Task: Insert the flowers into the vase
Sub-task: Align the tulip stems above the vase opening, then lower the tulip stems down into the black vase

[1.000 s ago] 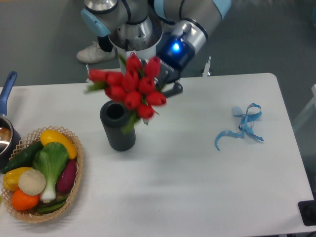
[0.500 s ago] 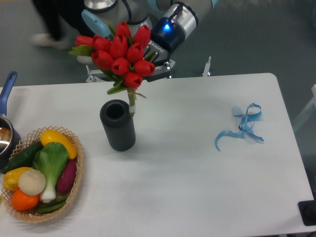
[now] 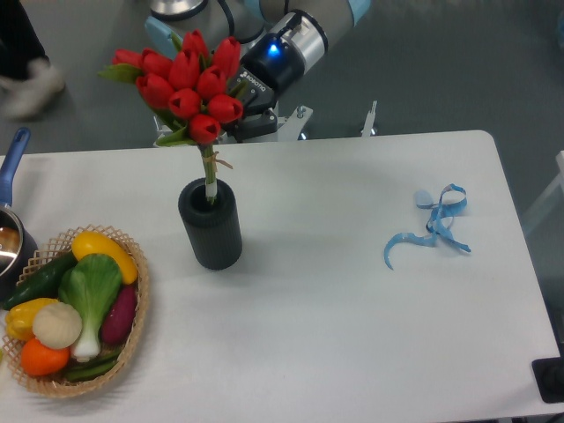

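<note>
1. The tied bunch of red tulips with green leaves and pale stems (image 3: 187, 88) stands upright over the dark ribbed cylinder vase (image 3: 211, 225), stem ends inside its mouth
2. The gripper (image 3: 240, 110) sits just right of the blooms; its jaws are hidden behind them, but they clamp the bunch
3. The vase stands left of the bench's (image 3: 335, 300) middle, towards the far edge

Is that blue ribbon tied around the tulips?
No, the curly blue ribbon lies loose on the white table, far to the side of the tulips, whose stems reach the dark vase.
</note>
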